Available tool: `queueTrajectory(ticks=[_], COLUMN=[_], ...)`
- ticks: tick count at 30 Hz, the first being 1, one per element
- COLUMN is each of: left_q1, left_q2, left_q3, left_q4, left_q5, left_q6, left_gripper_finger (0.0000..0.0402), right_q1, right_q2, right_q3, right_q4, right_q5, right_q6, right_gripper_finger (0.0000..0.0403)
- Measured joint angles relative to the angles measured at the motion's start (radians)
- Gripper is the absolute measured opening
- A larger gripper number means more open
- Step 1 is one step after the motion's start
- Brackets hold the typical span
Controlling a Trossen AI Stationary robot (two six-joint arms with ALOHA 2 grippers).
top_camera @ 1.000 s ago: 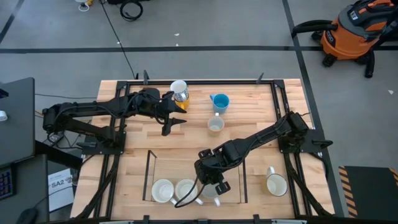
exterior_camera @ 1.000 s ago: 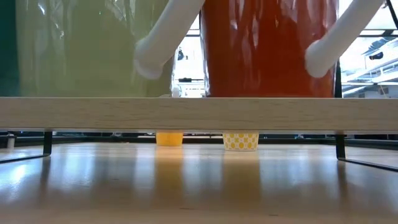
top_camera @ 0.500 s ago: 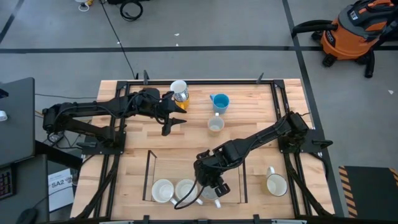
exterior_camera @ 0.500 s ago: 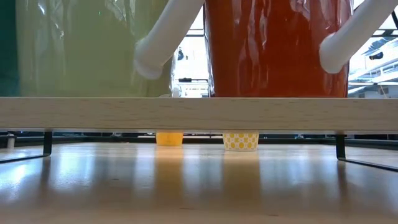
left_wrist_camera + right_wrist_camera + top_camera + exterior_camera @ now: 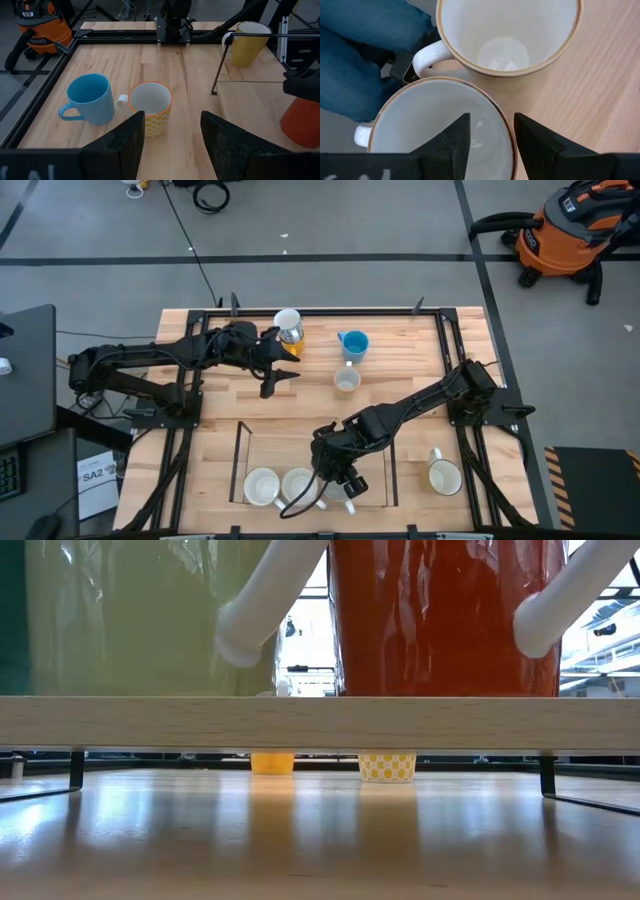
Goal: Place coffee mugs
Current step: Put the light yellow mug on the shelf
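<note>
Three coffee mugs stand in a row at the near edge: a dark teal-green one, a pale green one and a red-brown one (image 5: 440,615), white inside (image 5: 440,130). My right gripper (image 5: 492,145) hovers open over the red-brown mug, slanting down. One finger is over the mug's hollow and one outside its rim, and I see no touch. A blue mug (image 5: 90,100) and a yellow-patterned mug (image 5: 150,107) stand ahead of my left gripper (image 5: 172,142), which waits open at the far left. An orange-yellow mug (image 5: 272,762) stands at the far edge.
A thin black frame (image 5: 240,460) borders the area that holds the row of mugs. A yellow mug (image 5: 444,476) stands near the right edge. A white mug (image 5: 288,320) is at the far rail. Blue fabric (image 5: 355,60) shows beyond the near edge.
The red-brown mug has shifted a little toward the table's right edge in the low view and then stayed put. My right gripper has tipped slightly over it. My left arm has kept still.
</note>
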Motion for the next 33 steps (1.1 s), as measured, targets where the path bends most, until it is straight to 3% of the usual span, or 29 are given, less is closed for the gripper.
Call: queueTrajectory(ticks=[7,21,30,33], left_q1=[0.000,0.000,0.000,0.000], left_q2=[0.000,0.000,0.000,0.000], left_q3=[0.000,0.000,0.000,0.000], left_q4=[0.000,0.000,0.000,0.000], left_q5=[0.000,0.000,0.000,0.000], left_q6=[0.000,0.000,0.000,0.000], left_gripper_finger=[0.0199,0.0199,0.0199,0.0199], right_q1=[0.000,0.002,0.013,0.028], right_q2=[0.000,0.000,0.000,-0.011], right_q3=[0.100,0.387,0.445,0.441], right_q4=[-0.070,-0.460,-0.736,-0.728], right_q5=[0.000,0.010,0.009,0.009], right_q6=[-0.022,-0.083,-0.034,-0.034], right_gripper_finger=[0.0158,0.0158,0.0158,0.0158])
